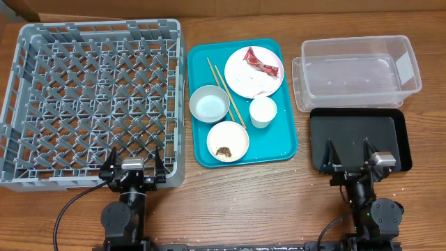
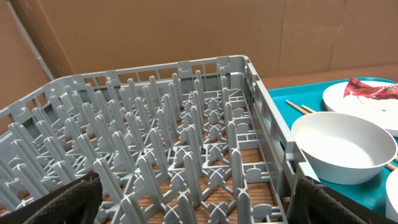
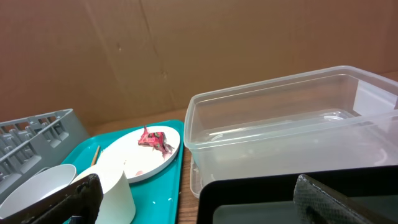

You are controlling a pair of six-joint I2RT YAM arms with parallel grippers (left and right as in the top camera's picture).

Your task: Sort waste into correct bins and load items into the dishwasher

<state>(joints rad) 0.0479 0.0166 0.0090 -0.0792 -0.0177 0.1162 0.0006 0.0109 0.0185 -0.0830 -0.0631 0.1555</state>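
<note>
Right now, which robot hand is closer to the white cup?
Right. The right gripper is over the black tray, right of the cup; the left gripper is farther, over the rack.

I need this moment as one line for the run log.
left hand: open, at rack near edge | right hand: open, above black tray | wrapper: on plate | rack: empty

- Left arm point(image 1: 124, 213) and right arm point(image 1: 376, 213): matte black, with rounded joint housings.
- Left gripper point(image 1: 136, 159) and right gripper point(image 1: 347, 150): each two black, tapered, blade-like fingers point(image 1: 111, 162).
- A pale grey camera block point(image 1: 132, 164) tops each wrist.
- A black cable point(image 1: 66, 209) loops from the left base; another leaves the right.
- Up close, the pads point(image 3: 348, 202) look dark, with a rough woven texture.
</note>
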